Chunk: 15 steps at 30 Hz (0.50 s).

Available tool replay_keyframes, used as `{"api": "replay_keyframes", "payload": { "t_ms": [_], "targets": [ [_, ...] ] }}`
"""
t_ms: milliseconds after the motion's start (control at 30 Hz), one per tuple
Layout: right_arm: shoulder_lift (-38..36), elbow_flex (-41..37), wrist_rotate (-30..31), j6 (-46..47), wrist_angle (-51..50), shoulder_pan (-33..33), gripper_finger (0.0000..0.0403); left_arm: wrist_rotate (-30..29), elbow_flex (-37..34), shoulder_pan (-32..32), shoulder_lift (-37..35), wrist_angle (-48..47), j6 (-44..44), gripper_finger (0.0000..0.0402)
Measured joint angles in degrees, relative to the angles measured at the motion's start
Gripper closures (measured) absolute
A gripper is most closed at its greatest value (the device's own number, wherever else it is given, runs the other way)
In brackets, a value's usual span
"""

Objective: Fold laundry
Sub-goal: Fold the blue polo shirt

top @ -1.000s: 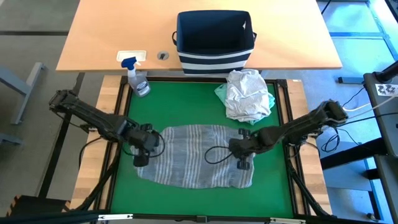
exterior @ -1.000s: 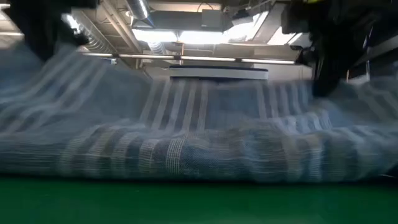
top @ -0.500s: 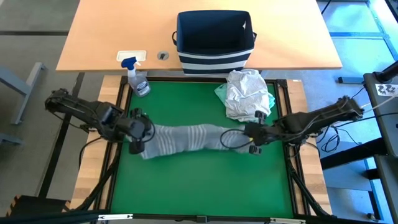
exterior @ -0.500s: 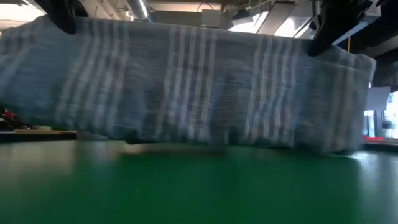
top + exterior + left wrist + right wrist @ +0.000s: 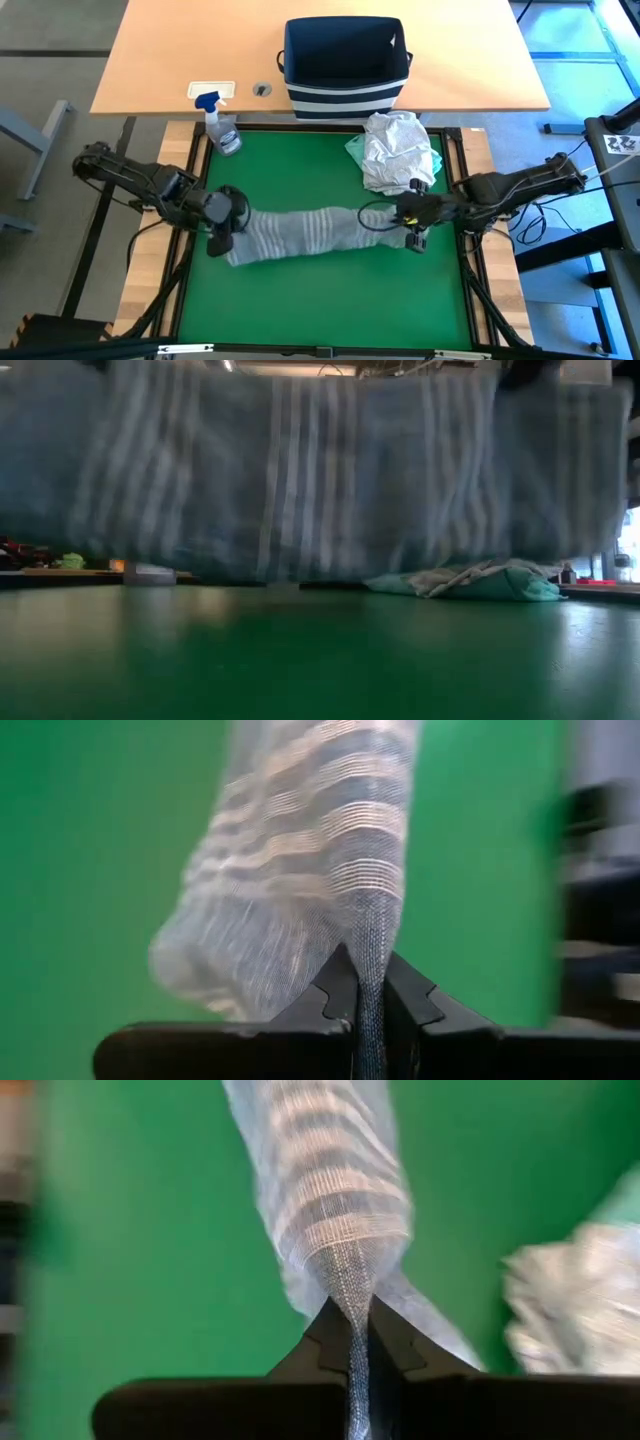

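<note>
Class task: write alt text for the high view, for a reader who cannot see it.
Seen from above, the left gripper and right gripper each pinch one end of a grey-blue striped cloth, stretched between them over a green mat. A crumpled white t-shirt lies on a mint-teal garment near a navy striped basket.

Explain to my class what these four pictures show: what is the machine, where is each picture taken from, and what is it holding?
Two dark robot arms work over a green table. One picture looks straight down, one looks level across the tabletop, and two come from cameras on the arms' wrists. The left pincer and right pincer are each shut on one end of a grey-blue striped cloth, holding it stretched between them above the table. Behind it lie a white t-shirt on a mint-teal garment, with a spray bottle and a striped basket farther back.
</note>
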Motion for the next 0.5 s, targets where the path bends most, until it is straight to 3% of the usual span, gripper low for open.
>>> {"api": "replay_keyframes", "payload": {
  "t_ms": [133,267,367,500],
  "targets": [
    [-0.12,4.95,-13.06,2.44,4.39,0.91,0.0400,8.34,-0.02,-5.02,0.17,12.59,-5.82,0.0392],
    [0.26,3.15,-24.85,10.58,11.82,6.18,0.0400,13.96,-2.91,-10.96,0.40,25.29,-12.84,0.0392],
    [0.46,-1.75,-26.92,14.60,15.61,10.90,0.0400,13.35,-9.16,-15.52,0.50,30.24,-17.13,0.0392],
    [0.46,-11.47,-22.79,14.74,16.19,11.26,0.0389,5.75,-18.98,-16.78,0.46,32.01,-17.30,0.0392]
  ]
}}
